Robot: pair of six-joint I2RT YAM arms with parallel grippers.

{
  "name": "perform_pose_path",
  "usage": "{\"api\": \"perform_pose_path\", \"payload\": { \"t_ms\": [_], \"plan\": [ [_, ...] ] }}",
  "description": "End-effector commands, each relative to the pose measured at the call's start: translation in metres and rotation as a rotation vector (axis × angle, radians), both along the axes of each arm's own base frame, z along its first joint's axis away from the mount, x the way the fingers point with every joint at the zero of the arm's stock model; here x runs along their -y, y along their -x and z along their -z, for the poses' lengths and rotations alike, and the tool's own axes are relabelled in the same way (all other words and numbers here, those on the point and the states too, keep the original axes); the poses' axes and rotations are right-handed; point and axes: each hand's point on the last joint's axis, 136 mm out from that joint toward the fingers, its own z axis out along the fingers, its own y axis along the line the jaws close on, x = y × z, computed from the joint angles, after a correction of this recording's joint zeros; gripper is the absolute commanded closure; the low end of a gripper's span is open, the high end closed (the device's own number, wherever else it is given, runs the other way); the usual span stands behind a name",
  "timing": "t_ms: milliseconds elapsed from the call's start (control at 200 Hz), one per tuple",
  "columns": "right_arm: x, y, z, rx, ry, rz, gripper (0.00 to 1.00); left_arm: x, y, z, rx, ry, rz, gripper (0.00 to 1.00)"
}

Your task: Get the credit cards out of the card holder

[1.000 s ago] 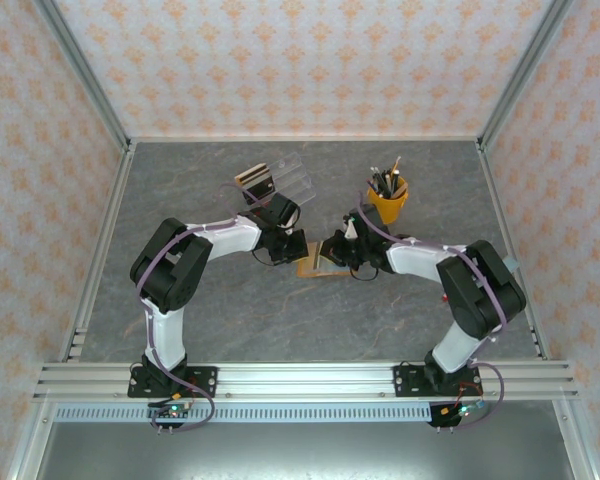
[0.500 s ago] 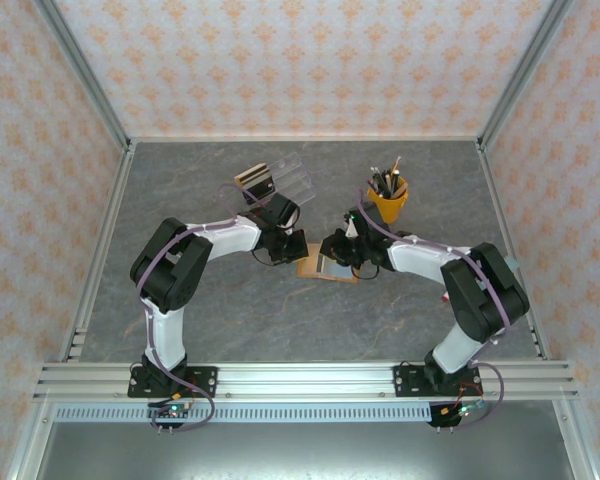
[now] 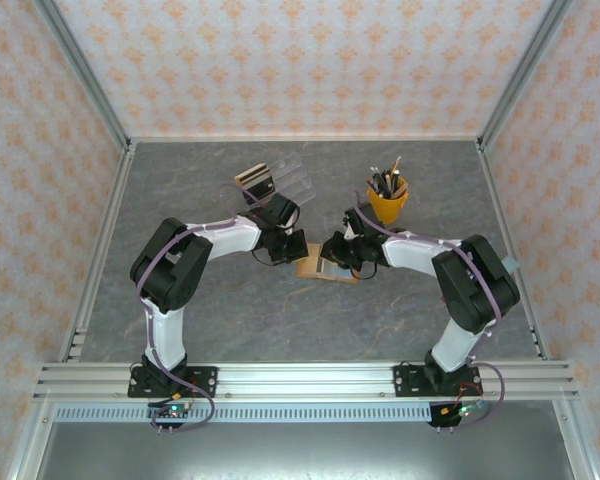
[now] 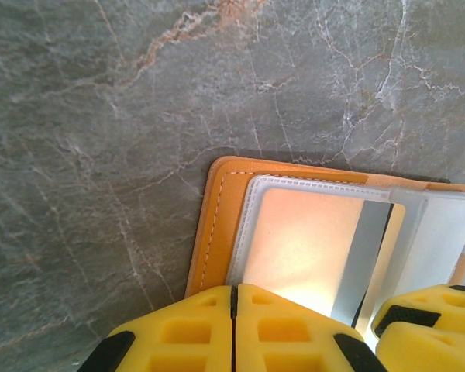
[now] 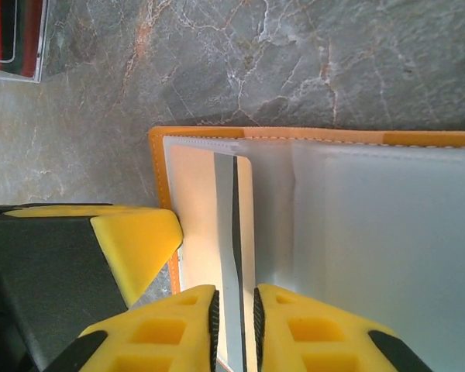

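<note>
The orange card holder point(image 3: 325, 268) lies open on the grey table between the two arms, its frosted sleeves showing. My left gripper point(image 3: 292, 250) is shut, its tips point(image 4: 234, 288) pressed on the left page beside the orange rim point(image 4: 215, 225). A pale card with a grey stripe point(image 4: 310, 240) sits in that sleeve. My right gripper point(image 3: 336, 256) comes in from the right. Its jaws point(image 5: 235, 291) stand slightly apart, with a thin card point(image 5: 234, 225) edge-on in the gap, clear of both pads. The holder's rim point(image 5: 159, 155) runs behind it.
A yellow cup of pens point(image 3: 387, 200) stands just behind the right gripper. A clear stand with a wooden block point(image 3: 270, 180) sits behind the left one. Aluminium frame rails edge the table. The left gripper's yellow finger point(image 5: 136, 240) sits close beside the right jaws.
The right gripper's jaws have parted from shut to a narrow gap, and the holder lies spread wider. The left gripper has stayed shut in place.
</note>
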Motion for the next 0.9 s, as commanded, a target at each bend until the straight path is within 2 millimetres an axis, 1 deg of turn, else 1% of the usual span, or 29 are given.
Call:
{"api": "perform_pose_path", "payload": {
  "t_ms": [0,215,400,586,711,896],
  "plan": [
    [-0.005,-0.005,-0.004,0.012,-0.009,-0.016,0.79,-0.04,0.033,0.058,-0.152,-0.187,-0.019,0.93],
    [-0.006,-0.005,0.002,-0.002,-0.005,-0.023,0.78,-0.039,0.033,0.057,-0.151,-0.183,-0.018,0.93],
    [-0.008,-0.006,0.002,0.0,-0.014,-0.03,0.78,-0.04,0.033,0.058,-0.153,-0.184,-0.02,0.93],
    [-0.018,-0.006,-0.005,0.017,-0.082,-0.045,0.87,-0.041,0.034,0.058,-0.155,-0.186,-0.022,0.93],
    [-0.015,-0.006,-0.008,0.03,-0.08,-0.033,0.94,-0.044,0.034,0.057,-0.156,-0.192,-0.027,0.93],
    [-0.008,-0.001,-0.018,0.063,-0.07,-0.026,1.0,-0.045,0.03,0.045,-0.137,-0.181,-0.032,0.92]
  ]
}}
